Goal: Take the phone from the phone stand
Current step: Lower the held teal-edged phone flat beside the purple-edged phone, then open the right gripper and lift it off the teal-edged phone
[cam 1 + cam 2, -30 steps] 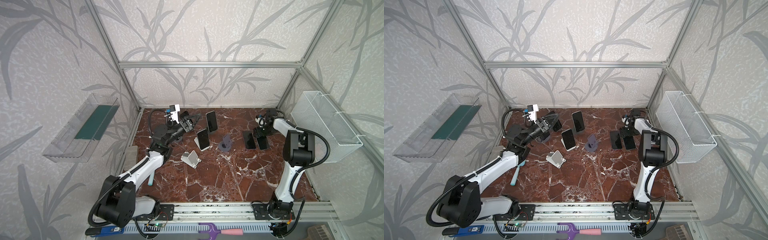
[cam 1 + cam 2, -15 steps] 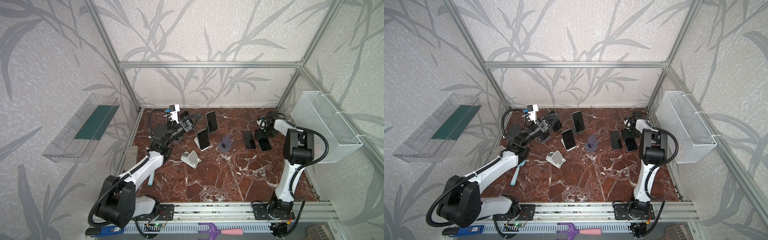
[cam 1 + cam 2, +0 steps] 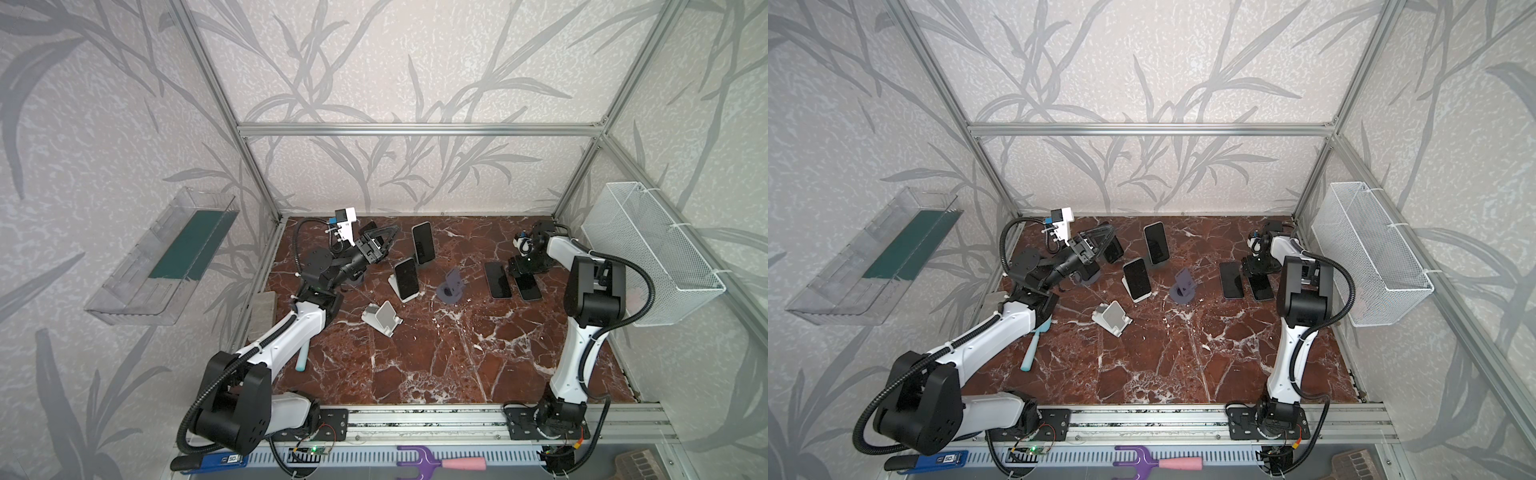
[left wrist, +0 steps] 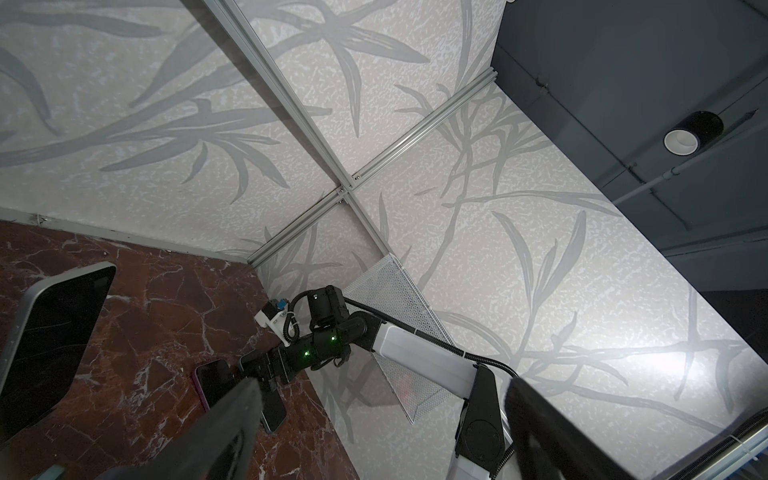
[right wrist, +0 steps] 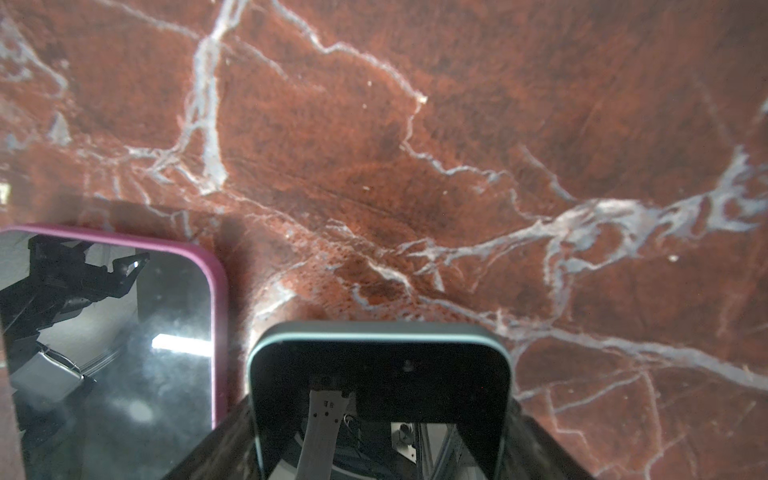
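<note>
I'm straddling far end of phone [image 3: 528, 289] with right tool [image 3: 523, 271], fingers [image 5: 536, 440] flanking both edges; can't tell if pinching. Phone lying flat on counter [image 3: 436, 365], far right, just beside pink-cased phone [image 3: 497, 280]. Grey stand [image 3: 451, 286] sitting near, leftward. I'm holding left tool [image 3: 384, 237] spread, far left.

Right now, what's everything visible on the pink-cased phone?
The pink-cased phone is a dark slab with rounded corners in a matte pink bumper. Its glossy screen is off, face up, smudged, throwing reflections. It lies flat on the red marble table, alongside the grey-edged phone, a thin gap showing between them. Nothing grips it.
</note>
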